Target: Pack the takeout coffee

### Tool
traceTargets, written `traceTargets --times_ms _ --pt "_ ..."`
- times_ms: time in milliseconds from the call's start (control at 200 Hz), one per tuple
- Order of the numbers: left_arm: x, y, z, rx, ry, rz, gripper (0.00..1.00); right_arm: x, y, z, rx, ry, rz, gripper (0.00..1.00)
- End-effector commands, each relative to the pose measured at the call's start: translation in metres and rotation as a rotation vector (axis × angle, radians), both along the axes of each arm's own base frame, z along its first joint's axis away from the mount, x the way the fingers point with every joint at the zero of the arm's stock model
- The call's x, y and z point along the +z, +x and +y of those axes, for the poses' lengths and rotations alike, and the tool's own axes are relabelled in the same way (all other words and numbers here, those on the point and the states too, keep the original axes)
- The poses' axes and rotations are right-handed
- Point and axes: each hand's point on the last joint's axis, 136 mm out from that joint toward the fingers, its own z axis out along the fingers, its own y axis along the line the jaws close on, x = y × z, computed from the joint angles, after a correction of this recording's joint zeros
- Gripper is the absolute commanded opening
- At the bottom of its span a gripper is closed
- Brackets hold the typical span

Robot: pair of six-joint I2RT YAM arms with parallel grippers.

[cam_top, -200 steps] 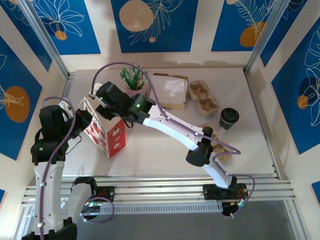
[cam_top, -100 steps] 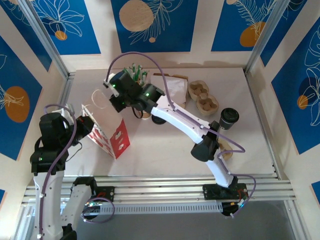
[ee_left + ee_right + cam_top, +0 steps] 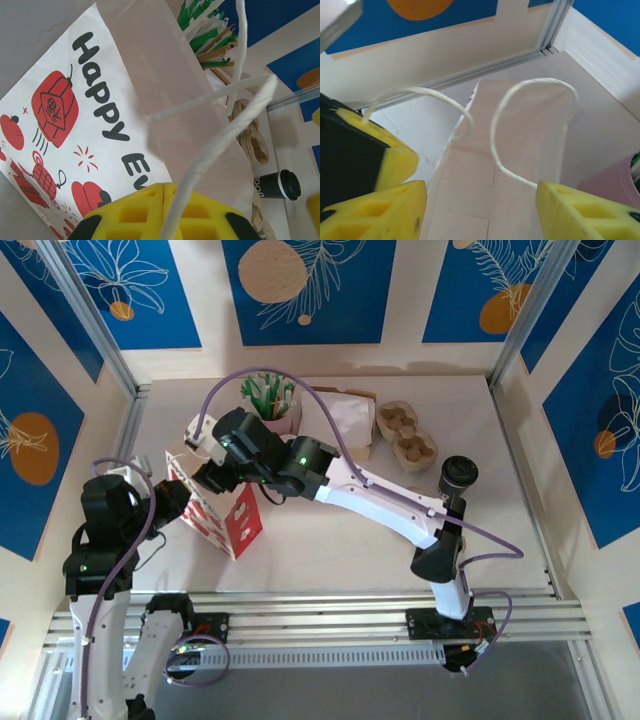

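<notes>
At the left of the tabletop, the right claw has dropped back over the mouth of the paper bag. Half a second ago it stood nearer the upper edge of the frame, close to the pink cup of sticks. A second ago it was at the bag's top edge, so it has gone up and come down again. The bag itself has barely shifted.

In the right wrist view the right claw has its yellow fingers wide apart at the bottom corners. A white handle and the bag's pale inside lie between them, and nothing is gripped. In the left wrist view the left claw has its pads pressed together on the cord of the handle, keeping that side of the bag up.

The takeout coffee, with its black lid, sits at the right of the frame, well apart from the bag. It is where it was a second ago, with no claw near it. It shows in the lower right of the left wrist view too, beyond the bag.

So the recent motion has all gone into the bag, probably into spreading its mouth, which looks only partly open. The packing proper is not yet begun. The right claw, already open, would next have to close on the bag's handle.
</notes>
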Motion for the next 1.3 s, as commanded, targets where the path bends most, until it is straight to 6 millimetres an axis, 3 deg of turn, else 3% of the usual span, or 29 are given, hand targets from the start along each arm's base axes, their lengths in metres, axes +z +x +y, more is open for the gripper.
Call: traceTargets --times_ms 0,395,615,725,855,1030,1295 --pt "-0.003 -0.005 -0.004 -0.029 0.014 -0.001 0.00 -0.013 0.009 0.012 0.001 -0.048 -0.083 0.61" --pt "-0.002 -0.012 -0.002 -0.024 0.029 -0.017 0.00 -0.029 0.029 0.040 -0.025 -0.111 -0.211 0.58" --pt "-0.006 -0.016 -0.002 -0.030 0.048 -0.014 0.00 -0.017 0.054 0.040 -0.137 -0.104 -0.287 0.33" --pt "-0.005 -0.018 -0.002 -0.030 0.056 -0.016 0.00 -0.014 0.056 0.036 -0.141 -0.082 -0.258 0.15" --pt "-0.006 -0.019 -0.002 -0.032 0.063 -0.018 0.00 -0.009 0.061 0.025 -0.162 -0.065 -0.217 0.00" --pt "-0.002 -0.020 -0.008 -0.057 0.042 -0.036 0.00 0.005 0.061 0.002 -0.190 -0.018 -0.153 0.00" --pt "0.020 -0.017 -0.031 -0.159 -0.074 -0.116 0.00 0.028 0.055 -0.057 -0.248 0.107 0.006 0.00"
